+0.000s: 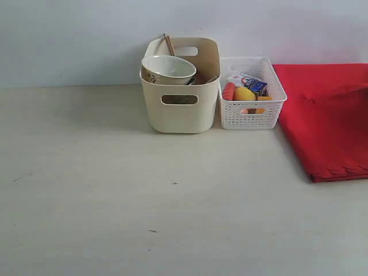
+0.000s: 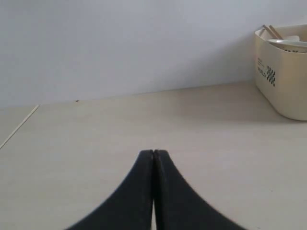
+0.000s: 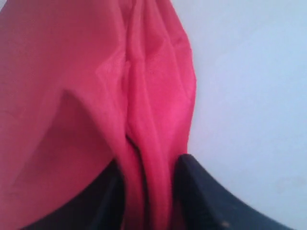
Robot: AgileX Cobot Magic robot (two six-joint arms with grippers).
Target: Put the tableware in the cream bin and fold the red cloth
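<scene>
Red cloth point(image 3: 72, 72): a fold is seen between fingers of the right hand point(image 3: 149, 165); grip cannot be told.
Left hand point(image 2: 153, 154): pressed together.

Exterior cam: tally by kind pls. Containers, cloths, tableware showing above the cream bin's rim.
Containers: 2 (cream bin, white basket)
Cloths: 1 (red cloth)
Tableware showing: 2 (bowl, chopsticks counted as one pair)
Total: 5
More may lie hidden deeper in the bin.
</scene>
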